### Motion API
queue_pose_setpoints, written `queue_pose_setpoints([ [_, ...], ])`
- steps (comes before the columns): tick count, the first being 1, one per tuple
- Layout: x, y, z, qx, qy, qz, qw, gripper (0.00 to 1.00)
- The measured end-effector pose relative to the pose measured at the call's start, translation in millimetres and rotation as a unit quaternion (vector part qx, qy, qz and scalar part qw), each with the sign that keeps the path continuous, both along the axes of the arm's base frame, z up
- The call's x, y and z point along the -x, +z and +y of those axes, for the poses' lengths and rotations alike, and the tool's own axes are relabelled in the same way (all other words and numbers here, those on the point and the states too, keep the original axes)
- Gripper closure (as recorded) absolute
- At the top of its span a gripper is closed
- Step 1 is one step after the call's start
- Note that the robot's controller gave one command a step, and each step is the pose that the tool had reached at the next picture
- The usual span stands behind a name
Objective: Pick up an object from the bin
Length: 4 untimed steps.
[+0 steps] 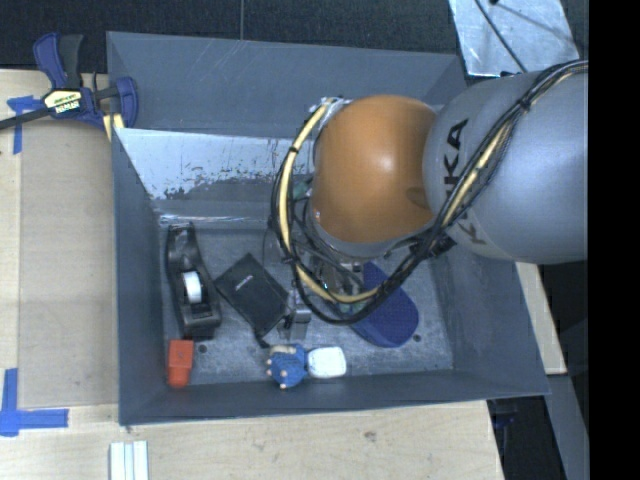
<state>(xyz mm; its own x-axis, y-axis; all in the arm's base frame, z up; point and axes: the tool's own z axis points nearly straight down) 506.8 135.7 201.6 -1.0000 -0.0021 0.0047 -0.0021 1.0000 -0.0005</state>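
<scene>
**Operator:** Currently, what clearance exists around the gripper?

**Technician:** Bare floor runs toward the far wall of the bin. A black tape dispenser lines the left wall. An orange block and a blue-white piece lie along the near edge.

**Operator:** Nearest item?

**Technician:** A flat black box, rectangular, lying diagonally mid-floor, just left of the gripper. Gripper state: cannot tell; the orange cover hides it.

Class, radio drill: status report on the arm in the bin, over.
Gripper low at centre, state unreadable under the orange cover. Nearest: black flat box, blue pad. Nothing seen held.
</scene>
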Motion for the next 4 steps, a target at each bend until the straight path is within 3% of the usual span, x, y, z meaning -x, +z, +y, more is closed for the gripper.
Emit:
queue_pose_setpoints([
  [1, 22.5, 42.8, -29.6, -0.001, 0.043, -0.0058, 0.9991, 0.0],
  [2, -22.2, -88.9, -19.2, 0.0, -0.074, -0.0005, 0.9973, 0.0],
  [3, -38.3, -132.2, -15.6, 0.001, -0.188, -0.0009, 0.9822, 0.0],
  [4, -39.4, -130.7, -15.9, 0.0, -0.189, -0.0026, 0.9821, 1.0],
])
